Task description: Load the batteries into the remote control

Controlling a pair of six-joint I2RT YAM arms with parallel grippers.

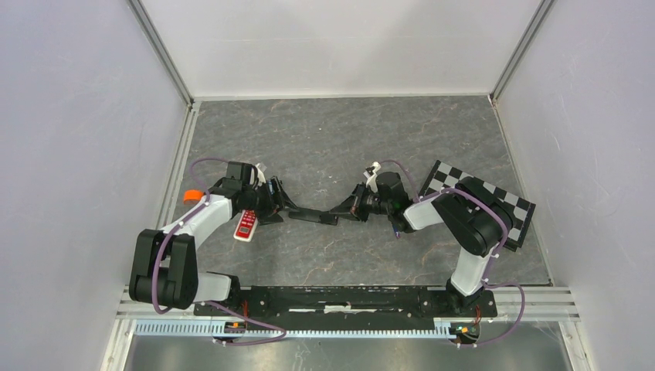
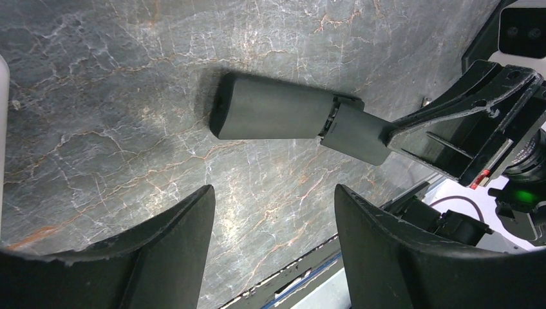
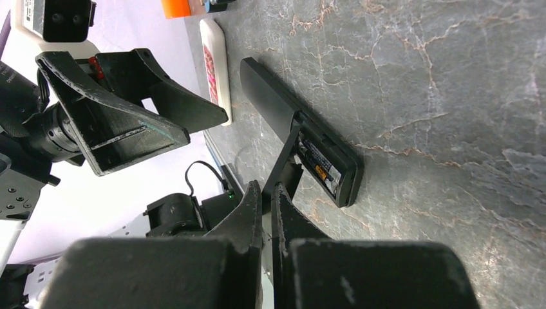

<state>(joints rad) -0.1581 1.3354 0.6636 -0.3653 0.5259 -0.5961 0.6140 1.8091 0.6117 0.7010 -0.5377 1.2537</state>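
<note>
The black remote control (image 1: 309, 215) lies back-up in the middle of the table between both grippers. In the right wrist view its battery bay is uncovered, with batteries (image 3: 320, 168) lying inside, dark with an orange mark. The thin black battery cover (image 3: 291, 154) sticks up from the bay, and my right gripper (image 3: 267, 188) is shut on its free end. The left wrist view shows the remote control (image 2: 277, 116) from the other end, with the cover (image 2: 357, 135) pinched by the right gripper (image 2: 393, 134). My left gripper (image 2: 273, 199) hovers open, short of the remote, with nothing between its fingers.
A red remote with white buttons (image 1: 246, 225) lies left of the black one, beside the left arm. An orange object (image 1: 191, 194) sits at the table's left edge. A checkerboard panel (image 1: 494, 202) lies under the right arm. White walls enclose the table.
</note>
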